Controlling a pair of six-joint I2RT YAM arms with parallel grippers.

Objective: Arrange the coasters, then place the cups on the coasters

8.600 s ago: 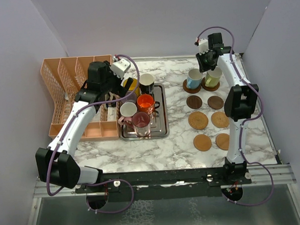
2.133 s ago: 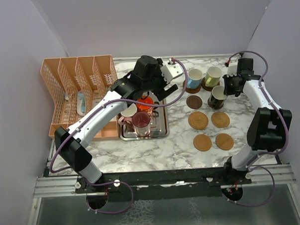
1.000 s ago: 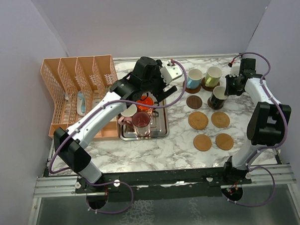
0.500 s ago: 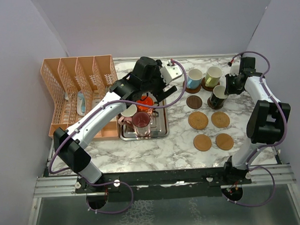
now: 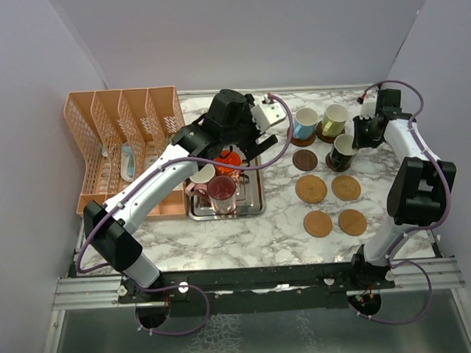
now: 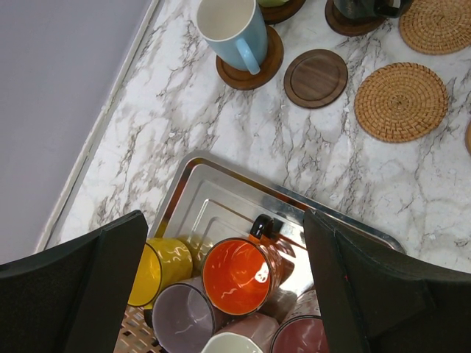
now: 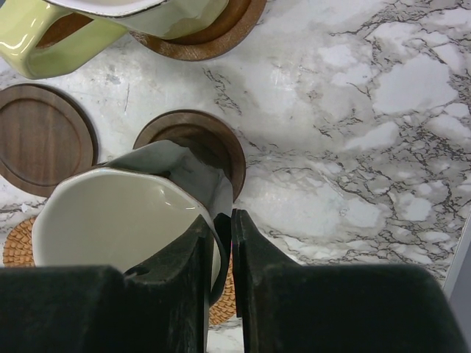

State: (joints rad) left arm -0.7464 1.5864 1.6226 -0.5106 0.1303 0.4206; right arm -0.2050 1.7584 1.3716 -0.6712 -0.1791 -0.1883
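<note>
Right fingers (image 7: 193, 294) are clenched on the wall of the black mug (image 7: 125, 213), one inside the rim and one outside. The mug is over a dark wooden coaster (image 7: 213, 140), in the right column, second row from the top in the overhead view. We can't tell if its base is flat down yet. Left fingers (image 6: 88, 294) are spread wide with nothing in them, hovering over the steel tray (image 6: 213, 209) at centre left of the tabletop (image 5: 269, 230).

Status as we read it:
- **Coasters:** all eight coasters (image 5: 345, 187) are out in a two-by-four grid at the right of the overhead view, so arranging looks done.
- **Placed:** light blue mug (image 6: 232, 33) and pale yellow-green mug (image 7: 176, 18), both on dark coasters in the top row.
- **In hand:** the black mug is third and not released.
- **In the tray:** yellow mug (image 6: 165, 265), purple mug (image 6: 180, 323), orange mug (image 6: 237, 273), white mug (image 6: 234, 344), maroon mug (image 6: 303, 343).
- **Bare coasters:** five, namely one dark disc (image 6: 315, 77) beside the black mug and four tan ones in the lower two rows.

We'd call placing about a third done. The orange mug looks like the likeliest next pick for the left arm.
</note>
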